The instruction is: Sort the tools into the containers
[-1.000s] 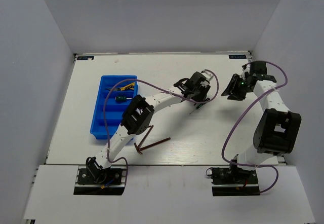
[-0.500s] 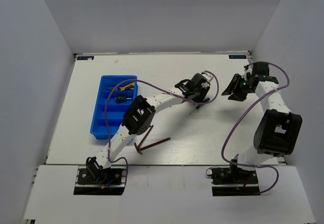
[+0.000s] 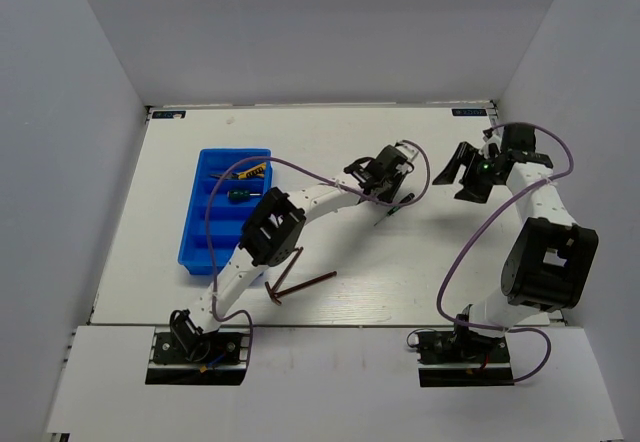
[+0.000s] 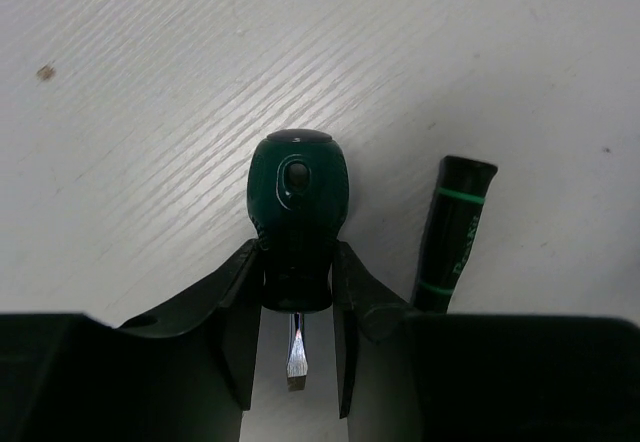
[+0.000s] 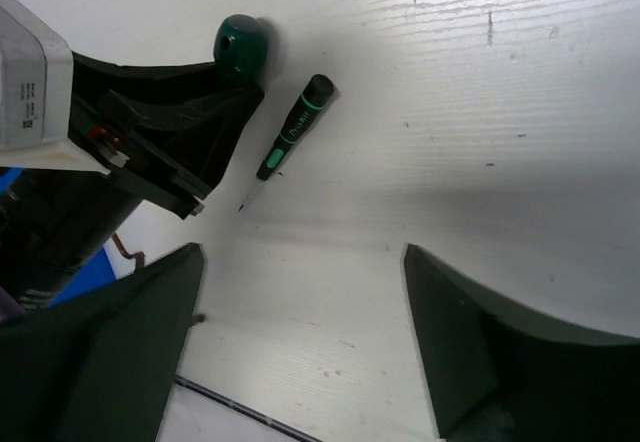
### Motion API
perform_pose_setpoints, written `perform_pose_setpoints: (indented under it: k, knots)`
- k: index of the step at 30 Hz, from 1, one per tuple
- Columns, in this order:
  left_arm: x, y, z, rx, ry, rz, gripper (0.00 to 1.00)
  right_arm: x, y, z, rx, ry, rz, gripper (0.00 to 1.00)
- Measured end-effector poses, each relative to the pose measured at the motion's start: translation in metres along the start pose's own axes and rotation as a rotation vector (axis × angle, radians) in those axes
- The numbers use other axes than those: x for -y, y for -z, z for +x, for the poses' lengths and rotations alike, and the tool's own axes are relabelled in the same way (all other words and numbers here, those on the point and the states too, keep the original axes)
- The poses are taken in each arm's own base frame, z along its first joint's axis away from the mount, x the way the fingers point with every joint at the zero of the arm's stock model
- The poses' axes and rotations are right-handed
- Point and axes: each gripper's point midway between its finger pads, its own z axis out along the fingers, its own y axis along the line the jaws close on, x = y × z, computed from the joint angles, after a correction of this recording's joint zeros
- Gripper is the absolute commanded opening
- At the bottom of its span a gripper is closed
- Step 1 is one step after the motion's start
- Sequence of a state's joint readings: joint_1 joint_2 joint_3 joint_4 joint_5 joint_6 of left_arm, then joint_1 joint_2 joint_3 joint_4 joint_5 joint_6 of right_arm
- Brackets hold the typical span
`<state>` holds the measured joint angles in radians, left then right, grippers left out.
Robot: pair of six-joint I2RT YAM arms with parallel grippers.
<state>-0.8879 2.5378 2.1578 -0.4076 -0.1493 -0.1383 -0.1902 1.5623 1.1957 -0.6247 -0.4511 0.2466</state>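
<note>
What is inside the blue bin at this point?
Yellow-and-black pliers and a green-handled screwdriver lie in the far compartments of the blue bin. The left arm's elbow and its purple cable cover part of the near compartments, so anything there is hidden.

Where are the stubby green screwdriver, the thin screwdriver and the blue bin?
stubby screwdriver (image 4: 297, 187), left wrist view, its bulbous handle.
thin screwdriver (image 5: 290, 132), right wrist view, its black handle.
blue bin (image 3: 198, 265), top view, its near wall.
</note>
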Motion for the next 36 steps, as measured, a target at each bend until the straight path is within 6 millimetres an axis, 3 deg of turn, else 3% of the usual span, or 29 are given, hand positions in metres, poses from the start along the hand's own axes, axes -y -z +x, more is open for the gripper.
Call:
perform_pose_setpoints:
  k: [2,5,6,8,12,15,17,20,23,25,28,30,36]
  knots:
    - [-0.005,0.009,0.002,-0.012,-0.002,-0.019,0.00,-0.002,0.000,0.001,-0.005,0.012,-0.017,0.60]
    - [-0.011,0.033,-0.005,-0.008,0.004,-0.038,0.00,-0.004,-0.001,0.003,-0.008,0.026,-0.042,0.08]
    - [-0.015,0.046,-0.010,0.003,0.013,-0.048,0.00,-0.004,-0.002,0.004,-0.012,0.024,-0.048,0.00]
    - [-0.025,0.077,-0.029,0.048,0.041,-0.078,0.00,-0.005,-0.002,0.005,-0.015,0.022,-0.054,0.00]
    - [-0.054,0.164,-0.070,0.182,0.167,-0.171,0.00,-0.006,-0.001,0.006,-0.017,0.023,-0.064,0.00]
    - [-0.090,0.229,-0.095,0.295,0.330,-0.261,0.00,-0.008,-0.001,0.006,-0.019,0.023,-0.073,0.00]
    - [-0.122,0.261,-0.098,0.341,0.443,-0.333,0.00,-0.009,-0.001,0.006,-0.021,0.023,-0.079,0.00]
    - [-0.174,0.282,-0.072,0.342,0.602,-0.454,0.00,-0.010,-0.001,0.007,-0.023,0.023,-0.087,0.00]
    - [-0.223,0.284,-0.014,0.257,0.756,-0.589,0.00,-0.011,-0.001,0.007,-0.025,0.022,-0.092,0.00]
    - [-0.246,0.283,0.029,0.185,0.846,-0.665,0.00,-0.011,-0.001,0.008,-0.026,0.019,-0.095,0.00]
    - [-0.261,0.285,0.075,0.105,0.964,-0.730,0.00,-0.011,-0.002,0.011,-0.033,0.012,-0.099,0.00]
    - [-0.266,0.287,0.084,0.097,1.030,-0.745,0.00,-0.011,-0.002,0.011,-0.036,0.008,-0.101,0.00]
    - [-0.284,0.300,0.085,0.203,1.255,-0.768,0.00,-0.012,-0.002,0.011,-0.035,0.007,-0.106,0.01]
